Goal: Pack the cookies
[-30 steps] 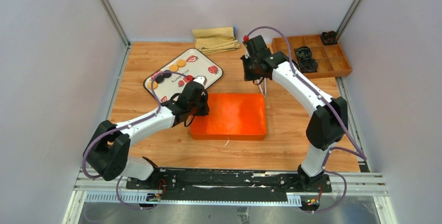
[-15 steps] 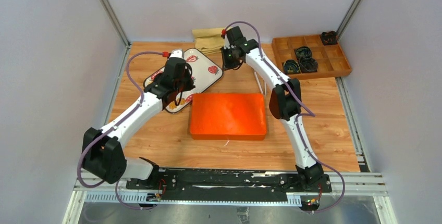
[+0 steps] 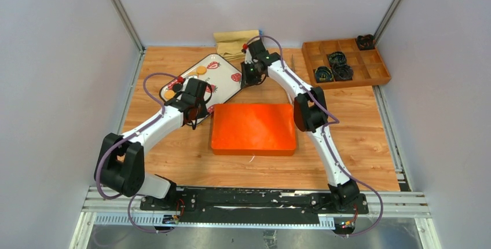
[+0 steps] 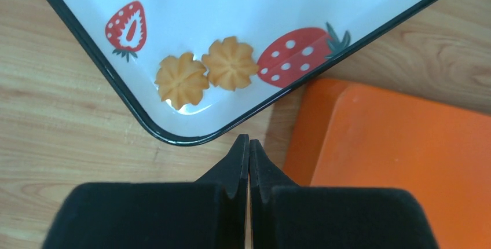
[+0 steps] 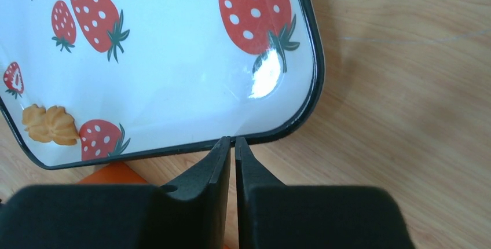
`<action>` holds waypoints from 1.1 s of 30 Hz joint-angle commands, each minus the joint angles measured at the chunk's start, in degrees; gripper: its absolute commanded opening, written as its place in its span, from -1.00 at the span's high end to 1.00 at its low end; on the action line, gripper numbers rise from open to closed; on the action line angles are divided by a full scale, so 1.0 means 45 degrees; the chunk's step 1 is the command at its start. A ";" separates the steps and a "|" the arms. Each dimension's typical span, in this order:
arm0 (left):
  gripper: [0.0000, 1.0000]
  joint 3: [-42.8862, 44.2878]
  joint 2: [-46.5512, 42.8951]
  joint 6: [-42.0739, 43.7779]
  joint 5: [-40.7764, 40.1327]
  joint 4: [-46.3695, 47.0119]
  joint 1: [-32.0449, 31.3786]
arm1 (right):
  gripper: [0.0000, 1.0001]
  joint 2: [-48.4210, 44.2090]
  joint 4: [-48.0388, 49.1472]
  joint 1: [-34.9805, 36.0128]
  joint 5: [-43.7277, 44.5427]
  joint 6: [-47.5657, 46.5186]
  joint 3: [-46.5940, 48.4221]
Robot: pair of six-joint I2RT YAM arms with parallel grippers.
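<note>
A white strawberry-print tray [image 3: 223,87] lies at the back left of the table. On it are the cookies: round orange ones [image 3: 197,72] and a black one [image 3: 176,87] toward its far side. Two golden flower-shaped cookies [image 4: 182,80] [image 4: 230,63] sit side by side in its near corner, also small in the right wrist view [image 5: 49,124]. My left gripper [image 4: 249,143] [image 3: 195,112] is shut and empty, just outside that near corner. My right gripper [image 5: 233,142] [image 3: 248,80] is shut and empty too, at the tray's right rim [image 5: 315,87]. The orange box [image 3: 253,128] [image 4: 399,156] lies flat beside the tray.
A folded tan cloth [image 3: 236,41] lies at the back. A wooden compartment tray [image 3: 370,66] holding black items [image 3: 339,63] sits at the back right. Metal frame posts and grey walls close in the table's sides.
My left arm has swung from the orange box's left edge up over the tray, then back to its near corner. My right arm has moved left to the tray's right rim.
</note>
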 commanded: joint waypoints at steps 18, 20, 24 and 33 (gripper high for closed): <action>1.00 -0.0151 -0.0042 0.0091 0.0940 0.0477 0.0113 | 0.73 -0.0143 -0.2208 -0.0527 0.4110 0.0597 -0.0788; 1.00 -0.0105 -0.0045 0.0167 0.0989 0.0516 0.0113 | 0.74 -0.0541 -0.2434 -0.0609 0.4570 0.0459 -0.1459; 1.00 -0.0091 -0.0155 0.0243 0.1051 0.0499 0.0113 | 0.76 -0.1324 -0.2791 -0.0854 0.5396 0.0322 -0.3174; 1.00 -0.0227 -0.0193 0.0320 0.1149 0.0610 0.0113 | 0.79 -0.3191 -0.2606 -0.1413 0.5774 0.0444 -0.6464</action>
